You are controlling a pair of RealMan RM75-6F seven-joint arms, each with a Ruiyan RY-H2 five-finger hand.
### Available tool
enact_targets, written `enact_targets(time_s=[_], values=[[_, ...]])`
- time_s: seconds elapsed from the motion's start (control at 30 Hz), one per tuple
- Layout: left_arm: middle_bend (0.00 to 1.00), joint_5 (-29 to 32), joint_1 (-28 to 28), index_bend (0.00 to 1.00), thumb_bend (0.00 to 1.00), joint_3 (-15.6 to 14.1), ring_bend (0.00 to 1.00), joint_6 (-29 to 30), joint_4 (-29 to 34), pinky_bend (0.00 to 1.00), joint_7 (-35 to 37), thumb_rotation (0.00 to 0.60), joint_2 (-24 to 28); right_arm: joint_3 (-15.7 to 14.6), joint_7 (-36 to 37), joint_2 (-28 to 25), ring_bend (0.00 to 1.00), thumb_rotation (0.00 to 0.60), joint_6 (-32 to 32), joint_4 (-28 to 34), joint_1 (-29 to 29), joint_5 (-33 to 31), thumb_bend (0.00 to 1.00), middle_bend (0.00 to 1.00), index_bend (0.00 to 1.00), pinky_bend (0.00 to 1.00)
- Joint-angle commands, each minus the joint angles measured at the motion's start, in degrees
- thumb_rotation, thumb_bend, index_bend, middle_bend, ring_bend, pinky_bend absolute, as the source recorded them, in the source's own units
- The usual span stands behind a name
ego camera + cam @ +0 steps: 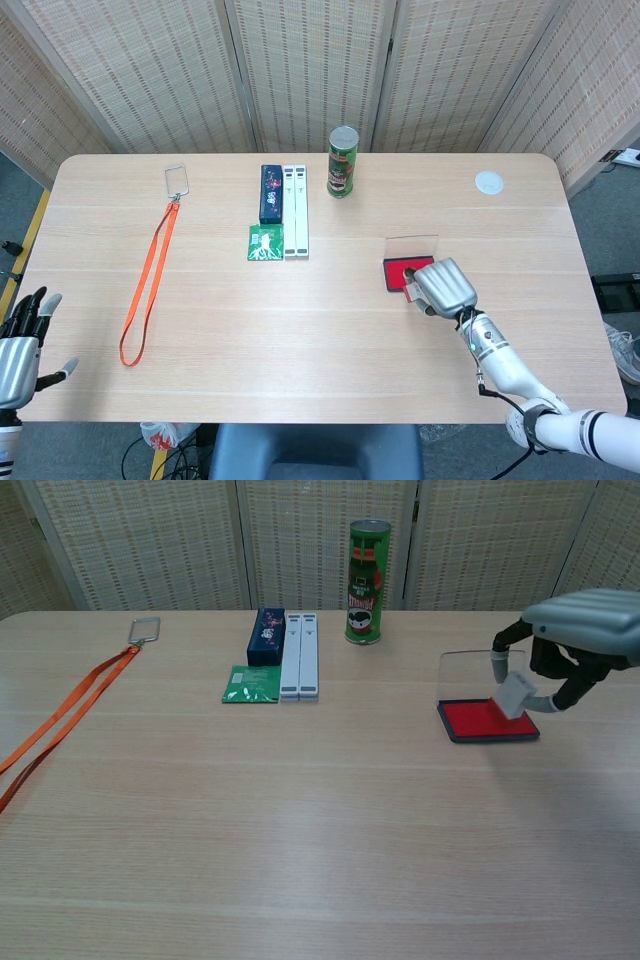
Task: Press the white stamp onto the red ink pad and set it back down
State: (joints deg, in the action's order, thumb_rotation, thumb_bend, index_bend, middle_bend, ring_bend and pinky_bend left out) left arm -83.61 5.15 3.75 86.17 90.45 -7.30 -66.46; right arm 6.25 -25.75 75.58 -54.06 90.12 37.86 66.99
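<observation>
My right hand (578,630) holds the white stamp (514,694) tilted, just above the right part of the red ink pad (480,721); whether the stamp touches the pad I cannot tell. In the head view that hand (444,288) covers the stamp and the right side of the ink pad (396,273), whose clear lid (412,246) stands open behind it. Fingers spread, my left hand (20,342) sits at the lower left beyond the table's edge, holding nothing.
A green snack can (367,581) stands at the back centre. A dark blue box (266,636), two white bars (300,655) and a green card (251,684) lie left of it. An orange lanyard (150,273) runs down the left side; a white disc (489,182) lies far right.
</observation>
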Motion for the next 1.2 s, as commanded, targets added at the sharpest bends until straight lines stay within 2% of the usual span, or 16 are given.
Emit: enact_targets(time_s=[0.03, 0.2, 0.5, 1.0, 1.2], values=[[0.01, -0.03, 0.03, 0.00, 0.20, -0.05, 0.05, -0.14, 0.04, 0.26, 0.26, 0.600, 0.13, 0.90, -4.08, -0.02, 0.79, 0.600, 1.64, 0.29, 1.47, -5.30, 0.34, 0.99, 0.90, 0.97], [0.01, -0.02, 0.08, 0.00, 0.20, -0.11, 0.05, -0.41, 0.15, 0.26, 0.68, 0.600, 0.33, 1.97, -7.22, 0.96, 0.81, 0.600, 3.70, -1.41, 3.68, -12.83, 0.35, 1.00, 0.90, 0.99], [0.01, 0.02, 0.08, 0.00, 0.20, -0.10, 0.05, -0.52, 0.36, 0.26, 1.40, 0.600, 0.66, 2.91, -8.03, 5.06, 0.81, 0.600, 6.95, -8.60, 7.48, -20.89, 0.35, 1.00, 0.90, 0.99], [0.01, -0.81, -0.19, 0.00, 0.20, -0.35, 0.05, 0.14, 0.48, 0.26, 1.97, 0.600, 0.94, 1.98, -5.37, 10.75, 0.81, 0.600, 9.35, -18.38, 9.96, -21.36, 0.35, 1.00, 0.90, 0.99], [0.01, -1.13, -0.38, 0.00, 0.20, -0.46, 0.05, 0.55, 0.55, 0.26, 1.96, 0.600, 1.00, 1.70, -4.29, 11.89, 0.81, 0.600, 9.76, -20.24, 10.02, -20.93, 0.35, 1.00, 0.90, 0.99]])
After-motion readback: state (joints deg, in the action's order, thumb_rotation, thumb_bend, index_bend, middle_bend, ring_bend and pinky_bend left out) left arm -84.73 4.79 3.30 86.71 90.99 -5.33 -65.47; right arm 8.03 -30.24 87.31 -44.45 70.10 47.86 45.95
